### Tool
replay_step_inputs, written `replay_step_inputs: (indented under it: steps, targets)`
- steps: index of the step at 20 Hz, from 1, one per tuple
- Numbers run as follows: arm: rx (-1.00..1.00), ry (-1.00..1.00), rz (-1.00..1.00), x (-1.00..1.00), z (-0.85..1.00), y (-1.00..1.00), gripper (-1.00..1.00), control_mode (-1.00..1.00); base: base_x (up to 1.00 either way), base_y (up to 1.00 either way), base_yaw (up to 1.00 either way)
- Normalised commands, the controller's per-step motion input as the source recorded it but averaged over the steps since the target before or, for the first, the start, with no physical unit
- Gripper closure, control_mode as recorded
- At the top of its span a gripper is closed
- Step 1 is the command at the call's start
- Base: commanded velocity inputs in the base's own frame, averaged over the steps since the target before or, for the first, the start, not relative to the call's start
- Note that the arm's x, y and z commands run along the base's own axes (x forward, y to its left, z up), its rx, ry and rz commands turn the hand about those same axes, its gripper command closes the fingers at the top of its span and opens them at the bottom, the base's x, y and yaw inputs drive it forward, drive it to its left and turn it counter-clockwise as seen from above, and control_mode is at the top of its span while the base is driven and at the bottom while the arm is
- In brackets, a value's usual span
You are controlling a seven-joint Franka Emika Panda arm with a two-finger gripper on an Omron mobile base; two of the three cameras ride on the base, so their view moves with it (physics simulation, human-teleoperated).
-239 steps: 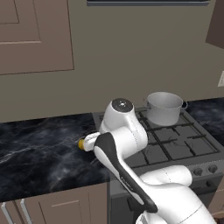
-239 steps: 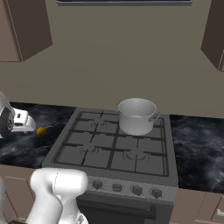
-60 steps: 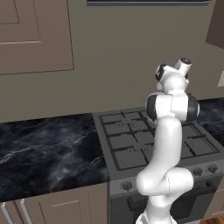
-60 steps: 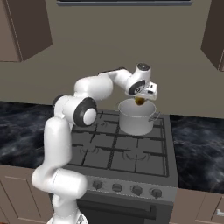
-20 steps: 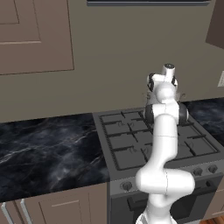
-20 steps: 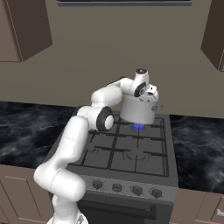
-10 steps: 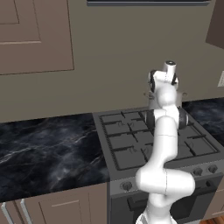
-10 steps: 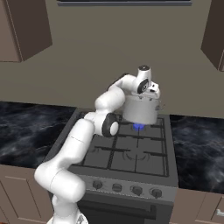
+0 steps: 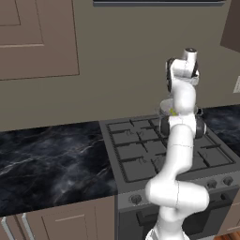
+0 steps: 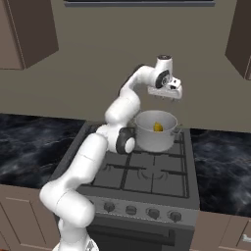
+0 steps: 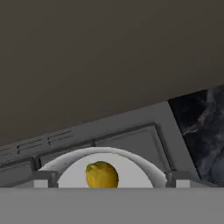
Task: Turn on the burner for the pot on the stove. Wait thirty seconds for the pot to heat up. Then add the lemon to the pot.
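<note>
Stove between marble counters, dark grate top, knobs along the near edge. Steel pot on the far right burner; no flame discernible under it. Gripper hangs above the pot, jaws spread, grasping nothing. Lemon lies inside the pot, loose. Judgement: the last step, adding the lemon, looks done; next move calls only for lifting the arm clear without knocking the pot.
</note>
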Motion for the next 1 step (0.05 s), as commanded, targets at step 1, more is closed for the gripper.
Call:
replay_step_inputs:
  steps: [1]
  targets:
    - [0.03, -0.05, -0.03, -1.0, 1.0, -0.18, -1.0, -1.0, 0.0, 0.0, 0.0]
